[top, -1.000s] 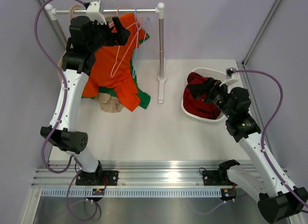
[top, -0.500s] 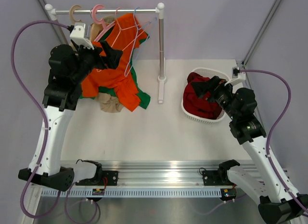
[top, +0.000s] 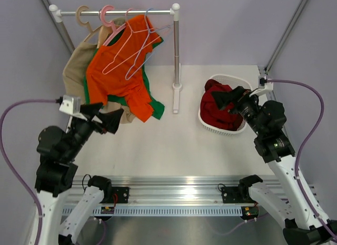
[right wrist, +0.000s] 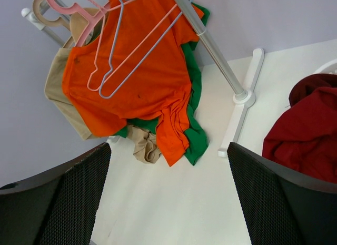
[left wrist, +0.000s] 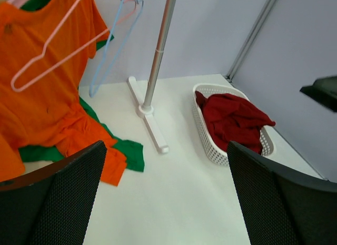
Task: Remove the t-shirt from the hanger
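Observation:
The crimson t-shirt lies bunched in the white basket at the right; it also shows in the left wrist view and at the edge of the right wrist view. The thin light-pink hanger hangs bare on the rail, in front of the orange shirt, also seen from the left wrist. My left gripper is open and empty, high at the near left, well away from the rail. My right gripper is open and empty, high up near the basket.
The clothes rack stands at the back with its foot on the table. An orange shirt with green edging, a beige garment, a pale blue hanger and a thick pink hanger hang on it.
My left arm has drawn back from the rail to the near left, leaving the hangers swinging free on the rail. My right gripper has drawn back a little from the basket.

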